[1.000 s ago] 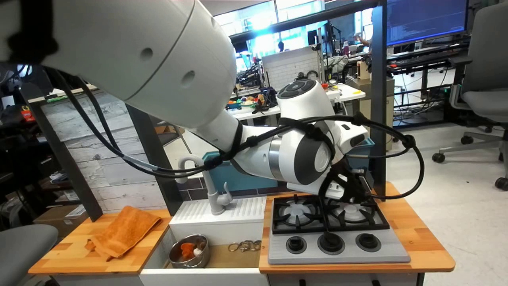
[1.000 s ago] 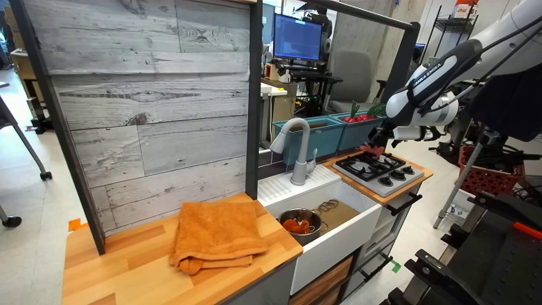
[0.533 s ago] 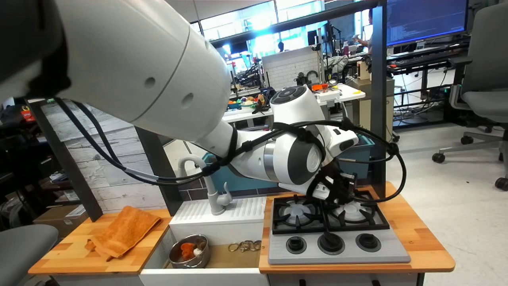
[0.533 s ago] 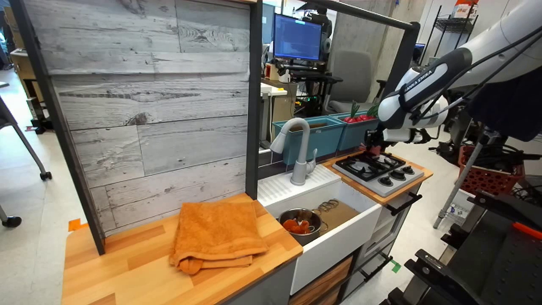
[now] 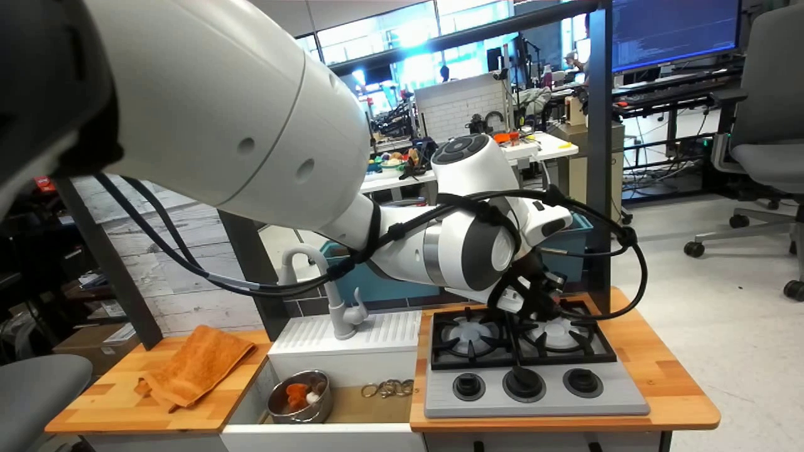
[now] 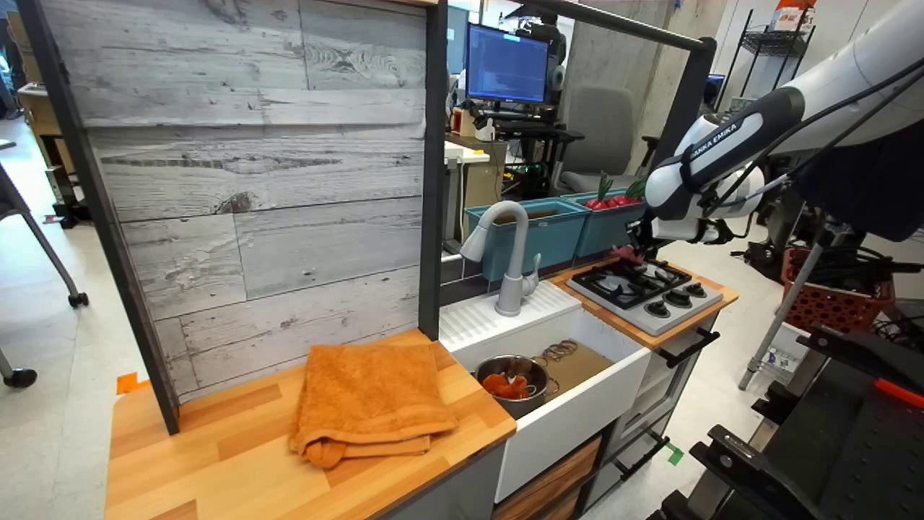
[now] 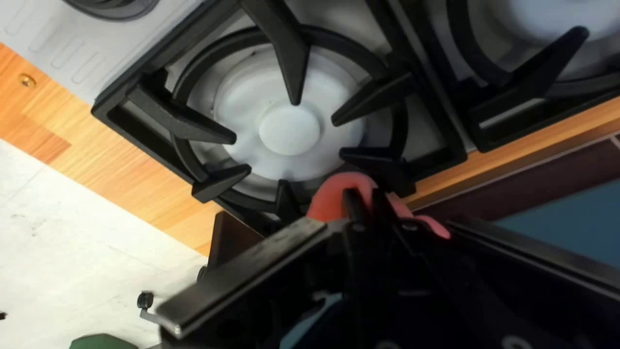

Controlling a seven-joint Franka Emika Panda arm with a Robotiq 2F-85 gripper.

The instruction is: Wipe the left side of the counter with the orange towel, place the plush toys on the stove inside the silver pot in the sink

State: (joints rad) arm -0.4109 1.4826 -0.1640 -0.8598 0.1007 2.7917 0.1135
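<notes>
The gripper (image 7: 369, 199) pinches the red plush toy (image 7: 333, 195) at the stove (image 5: 493, 408); orange towel (image 5: 204, 364) and silver pot (image 5: 319, 411) unmoved

Wrist view: fingers (image 7: 355, 213) reach in from the bottom of the frame, tips pressed close together just below and right of centre, red fabric bulging out to either side. The toy overlaps the lower edge of a black burner grate (image 7: 292, 63); contact with the metal cannot be judged. Only here is the pinch readable.

In an exterior view the arm (image 5: 239, 125) spans upper left to right of centre. Against a second ago, its wrist end sits slightly further left in the picture. Fingertips and toy are hidden. The orange towel lies rumpled on the counter (image 5: 88, 415), lower left, same place as before. The silver pot stands in the sink (image 5: 364, 436), bottom, left of centre, holding an orange plush toy (image 5: 297, 397) and something white; metal rings (image 5: 384, 389) lie near it.

In an exterior view the arm enters at upper right, its wrist end a little further left than a second ago. The red plush toy, spread wide below the fingers then, now shows as a narrower bunch at their lower left. Radishes (image 6: 597, 205) in a teal planter (image 6: 606, 231) show in this view only.
</notes>
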